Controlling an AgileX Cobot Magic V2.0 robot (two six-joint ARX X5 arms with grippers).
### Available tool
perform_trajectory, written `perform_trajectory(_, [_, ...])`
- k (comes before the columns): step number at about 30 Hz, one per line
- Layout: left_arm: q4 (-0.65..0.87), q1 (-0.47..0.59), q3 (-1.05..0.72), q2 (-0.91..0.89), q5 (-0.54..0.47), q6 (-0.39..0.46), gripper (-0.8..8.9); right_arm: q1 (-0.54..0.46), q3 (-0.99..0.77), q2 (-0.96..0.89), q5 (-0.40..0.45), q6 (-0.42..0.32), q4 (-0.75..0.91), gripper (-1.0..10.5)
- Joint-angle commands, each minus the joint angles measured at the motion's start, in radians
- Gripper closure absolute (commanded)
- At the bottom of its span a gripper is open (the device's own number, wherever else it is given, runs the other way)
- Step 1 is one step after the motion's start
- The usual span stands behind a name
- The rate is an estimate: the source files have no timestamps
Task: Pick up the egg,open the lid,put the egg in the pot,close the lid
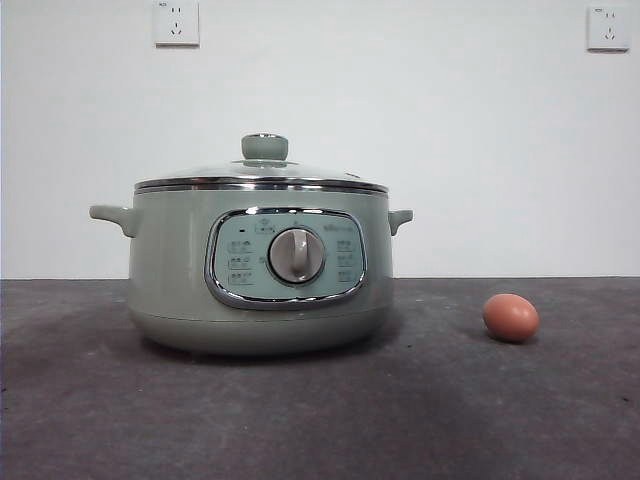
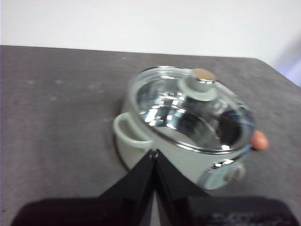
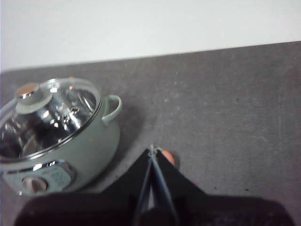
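Front view: surface [image 1: 90, 420] dark grey, wide bare stretches on both sides and ahead of everything, no clutter. Pot [image 1: 258, 270] sits left of centre, lid [image 1: 262, 175] seated flush, knob [image 1: 264, 147] up. Egg [image 1: 510, 317] lies on its side right of the pot, clearly apart from it, nothing else near it

Both arms up and back, out of front view. Left tool [image 2: 154, 151] clenched, tips together, held up short of the pot. Right tool [image 3: 151, 149] clenched too, egg peeking out just behind its tip, so it points forward towards the egg, still short of it

Risks, my read:
- right tool must release before descending, or the tips hit the shell and crack it or knock it rolling
- smooth oval shell: off-centre pinch could squirt it out, and it can roll freely on bare surface
- glass lid has only the small knob to hold; a poor grip lets it tilt and slip
- surface corner shows in left wrist view beyond the pot; egg side has room, but a long roll heads to an edge
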Motion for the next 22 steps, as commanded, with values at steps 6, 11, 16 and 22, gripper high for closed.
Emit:
perform_trajectory(6, [-0.164,0.003,0.217,0.127,0.055,0.098,8.2,0.001,0.245,0.149,-0.012,-0.145,-0.223,9.6])
perform_trajectory(11, [-0.266,0.003,0.301,0.175,0.053,0.147,8.2,0.001,0.301,0.203,-0.012,-0.17,-0.296,9.6])
perform_trajectory(16, [-0.288,0.003,0.32,0.193,0.054,0.155,8.15,0.001,0.311,0.227,-0.012,-0.169,-0.317,9.5])
perform_trajectory(22, [-0.29,0.003,0.32,0.199,0.054,0.153,3.25,0.001,0.314,0.232,-0.036,-0.169,-0.327,5.9])
